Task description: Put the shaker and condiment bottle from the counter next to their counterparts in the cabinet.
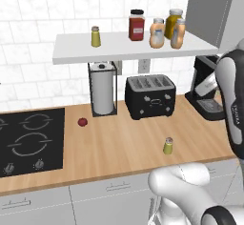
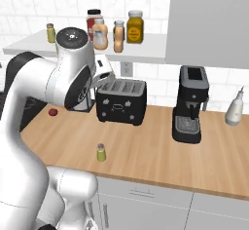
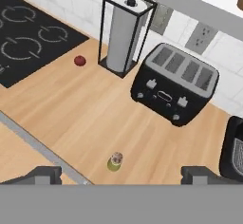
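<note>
Shakers: one on counter (image 1: 168,146), one shelved (image 1: 96,36).

Black four-slot toaster (image 3: 174,83) ahead of the gripper and slightly right, wire-framed paper towel holder (image 3: 122,31) ahead left beside it, small red ball (image 3: 79,60) farther left, black cooktop (image 3: 28,38) far left, coffee machine (image 2: 190,104) at right edge.
</note>
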